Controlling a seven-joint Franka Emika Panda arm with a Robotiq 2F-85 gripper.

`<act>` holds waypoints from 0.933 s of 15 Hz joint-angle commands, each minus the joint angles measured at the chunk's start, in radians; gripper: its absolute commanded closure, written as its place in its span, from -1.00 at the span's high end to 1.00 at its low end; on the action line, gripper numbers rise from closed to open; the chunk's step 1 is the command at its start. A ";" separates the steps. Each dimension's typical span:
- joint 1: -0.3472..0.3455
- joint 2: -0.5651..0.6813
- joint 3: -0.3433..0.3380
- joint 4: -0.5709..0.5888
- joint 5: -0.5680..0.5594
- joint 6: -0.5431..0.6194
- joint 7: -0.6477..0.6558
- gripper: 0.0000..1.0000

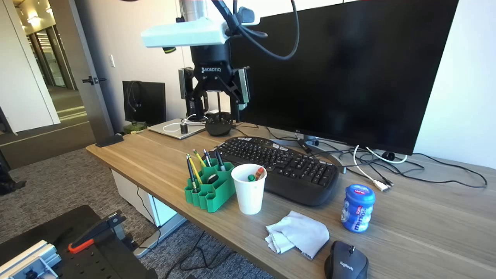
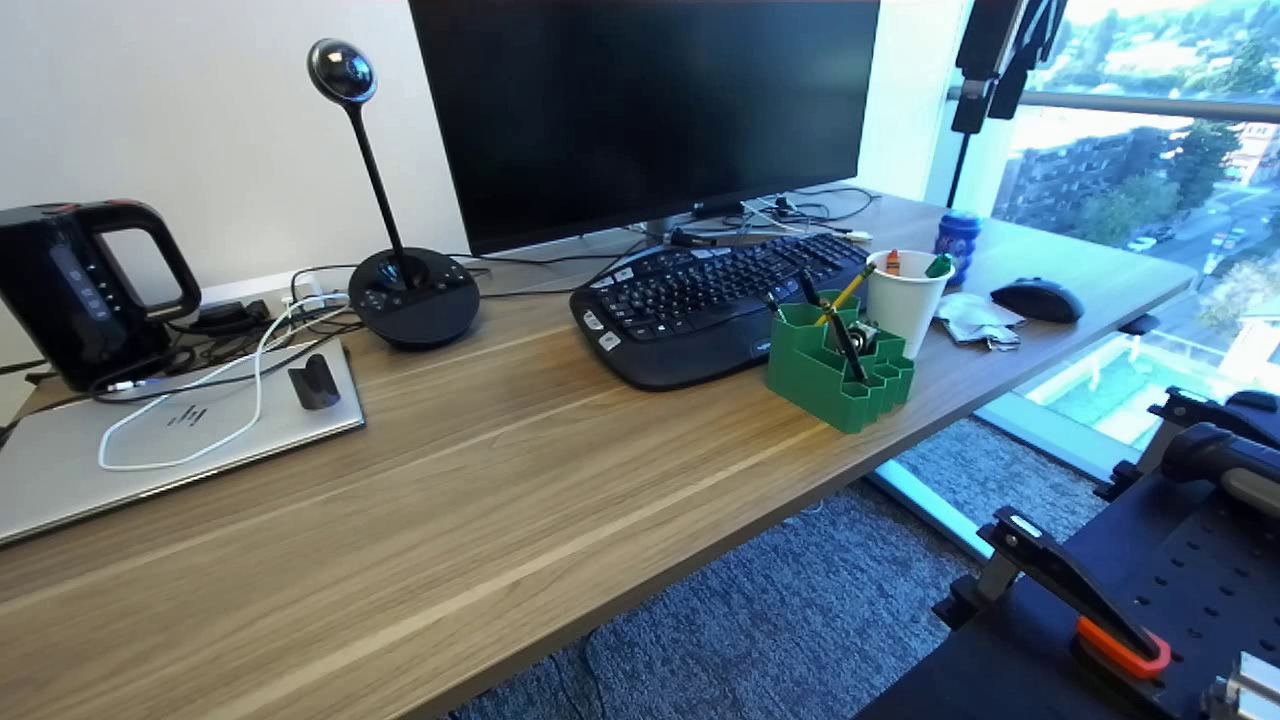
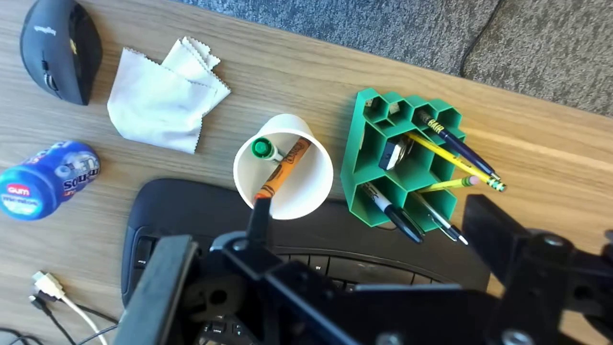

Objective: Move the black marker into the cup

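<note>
The black marker, white-bodied with a black cap, leans cap-up in a compartment of the green desk organizer. Its dark cap also shows in an exterior view. The white paper cup stands upright beside the organizer, also seen in both exterior views. The cup holds a green-capped marker and an orange crayon-like stick. My gripper is open and empty, high above the desk. Its fingers appear either side of the black marker in the wrist view. It also shows in an exterior view.
The organizer also holds pencils, pens and a small dark-and-white item. A black keyboard lies behind, before a large monitor. A grey cloth, mouse and blue gum can lie past the cup.
</note>
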State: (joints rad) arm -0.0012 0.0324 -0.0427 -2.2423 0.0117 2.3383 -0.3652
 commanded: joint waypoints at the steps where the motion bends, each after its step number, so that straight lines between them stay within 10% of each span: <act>1: -0.010 0.007 0.010 0.001 0.008 -0.004 0.029 1.00; 14: -0.011 0.051 0.008 0.035 -0.006 -0.051 0.151 1.00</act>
State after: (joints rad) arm -0.0010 0.0653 -0.0425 -2.2463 0.0106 2.3303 -0.2543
